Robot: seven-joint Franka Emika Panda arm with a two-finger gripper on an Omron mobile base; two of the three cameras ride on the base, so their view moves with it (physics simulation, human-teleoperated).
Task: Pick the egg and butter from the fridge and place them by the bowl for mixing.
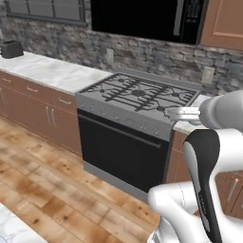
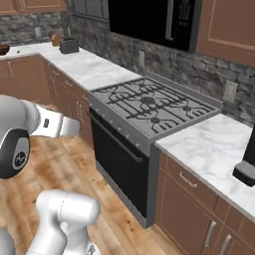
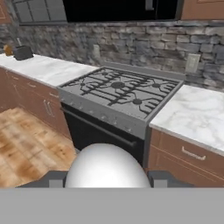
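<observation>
Room was a kitchen w/ wood floor (image 1: 52, 190), stone backsplash (image 3: 144, 46) and white marble counter (image 2: 214, 149) either side of a gas stove (image 3: 120, 89). Black oven door (image 1: 121, 149) sat below the burners; brown cabinets (image 3: 186, 155) under the counter. A dark toaster (image 2: 69, 46) stood at 11 o'clock, far end of the counter. Egg (image 3: 108, 167) (white, smooth) sat at 6 o'clock in hand view, clamped between the gripper (image 3: 107, 178) fingers (image 3: 56, 179), partway apart, touching both its sides.

At frame centre we saw a gas stove (image 1: 137, 95) with a dark oven door (image 1: 121, 152). We noted a toaster (image 1: 11, 49) at upper left on the marble counter (image 1: 52, 71), and wood flooring (image 1: 42, 190) below.
</observation>
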